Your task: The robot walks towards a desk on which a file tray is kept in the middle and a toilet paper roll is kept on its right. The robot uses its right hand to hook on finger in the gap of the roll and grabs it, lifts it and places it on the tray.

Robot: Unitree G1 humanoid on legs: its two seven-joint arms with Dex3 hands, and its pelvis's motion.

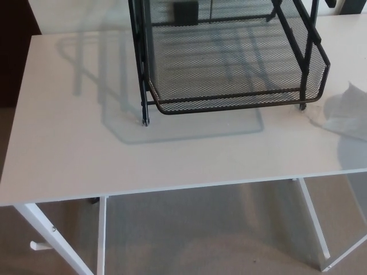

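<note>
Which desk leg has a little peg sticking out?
The leftmost leg, the slanted one: a short white peg juts left from it. The other legs show none.

File tray [241, 103] on desk [114, 154]

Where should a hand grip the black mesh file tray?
Probably the file tray by its front rim, coming from the near desk edge: that bar is a low, exposed lip facing the robot; the mesh walls offer no grip.
</note>
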